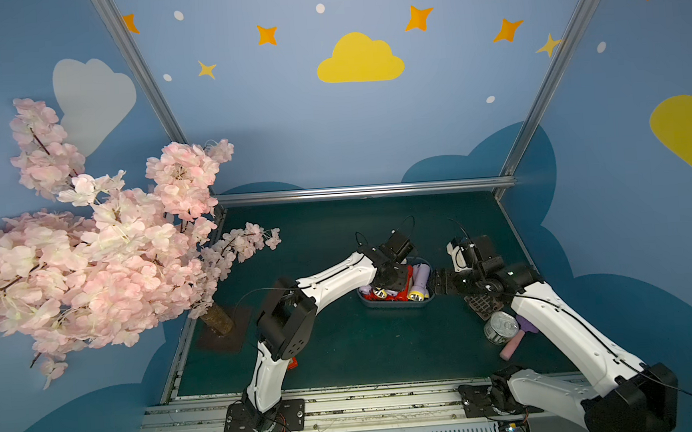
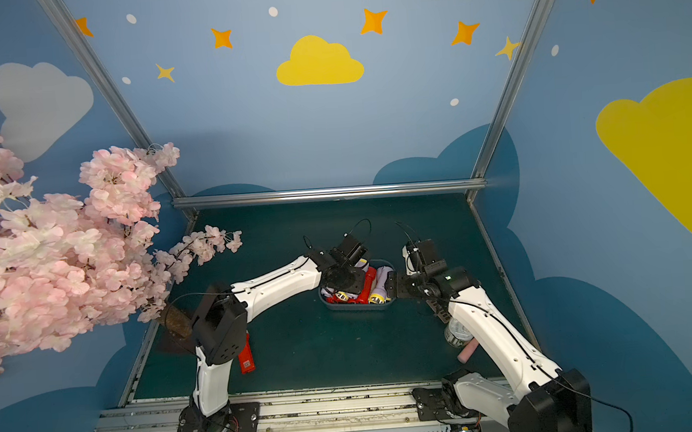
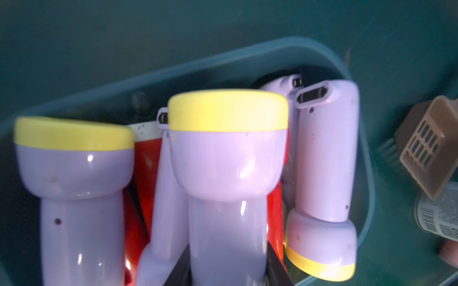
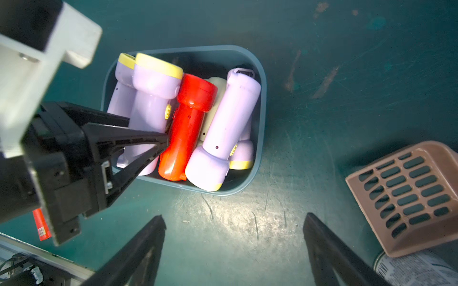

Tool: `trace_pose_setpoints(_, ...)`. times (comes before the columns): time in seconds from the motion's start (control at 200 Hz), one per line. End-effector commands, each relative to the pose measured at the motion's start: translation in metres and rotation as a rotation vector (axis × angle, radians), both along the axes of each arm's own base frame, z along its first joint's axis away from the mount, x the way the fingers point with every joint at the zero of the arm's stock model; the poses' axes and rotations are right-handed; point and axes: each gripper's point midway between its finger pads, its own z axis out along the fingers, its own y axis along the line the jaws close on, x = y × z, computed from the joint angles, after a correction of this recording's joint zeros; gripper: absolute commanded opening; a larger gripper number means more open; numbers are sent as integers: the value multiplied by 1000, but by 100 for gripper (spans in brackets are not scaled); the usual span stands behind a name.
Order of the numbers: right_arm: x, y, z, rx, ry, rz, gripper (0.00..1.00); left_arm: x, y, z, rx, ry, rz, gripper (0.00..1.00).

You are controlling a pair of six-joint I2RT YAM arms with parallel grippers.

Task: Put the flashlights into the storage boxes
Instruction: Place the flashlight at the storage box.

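Presently we list one shallow blue-grey plastic bin (image 4: pixel 262 104), round-cornered, on the scuffed green mat (image 4: pixel 322 74), heaped with glossy flare-headed flashlights (image 4: pixel 230 116): several lilac with yellow head rings, at least two red flashlights (image 4: pixel 188 123), one pale yellow flashlight (image 4: pixel 218 84). We record the left gripper (image 4: pixel 151 131) clamped on the smooth barrel of a lilac flashlight (image 3: pixel 228 161) atop that pile, and the right gripper (image 4: pixel 234 218) spread wide, empty, over the mat just beside the bin. A brown slotted scoop (image 4: pixel 409 195) sits by a paper-labelled tin can (image 4: pixel 416 272).

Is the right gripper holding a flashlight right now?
No, the right gripper stands open and empty over the bare mat, short of the bin.
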Motion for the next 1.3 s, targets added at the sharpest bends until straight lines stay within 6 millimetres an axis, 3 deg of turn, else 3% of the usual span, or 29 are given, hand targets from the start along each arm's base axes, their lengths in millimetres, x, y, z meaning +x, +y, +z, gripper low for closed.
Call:
trace_pose_setpoints(0.0,-5,-1,-2,9,10,10,88,-9,4,-9,29,43,-9,27)
trace_pose_setpoints(0.195,-3,1,-6,27,16,11,88,-16,6,-12,34,54,-2,33)
trace_pose_setpoints(0.466,-4,0,-4,29,9,8,88,-13,5,1,29,23,-6,52)
trace_pose_setpoints(0.961,-6,0,4,42,-6,3,88,-13,10,31,22,-43,-13,58)
trace_pose_setpoints(1.166,-8,1,9,56,-10,7,88,-15,21,46,20,-80,4,58)
trace_pose_setpoints(1.297,-8,6,14,76,-20,26,88,-21,39,59,30,-112,38,58)
